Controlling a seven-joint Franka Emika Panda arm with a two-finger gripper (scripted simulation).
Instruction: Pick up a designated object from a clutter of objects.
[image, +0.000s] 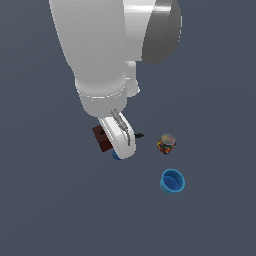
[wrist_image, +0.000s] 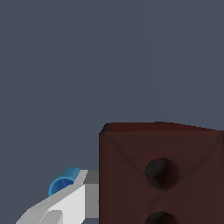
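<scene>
Brick (wrist_image: 162, 175) sits right at my hand (image: 121, 142), one finger (wrist_image: 65, 205) beside it; can't tell if clamped; lift not yet confirmed.

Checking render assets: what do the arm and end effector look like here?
Glossy white rounded arm links with a dark grey joint cap near the top. White end effector with a grey cable or strip along it. In the wrist view, a white-and-grey angular finger. No markings visible.
</scene>
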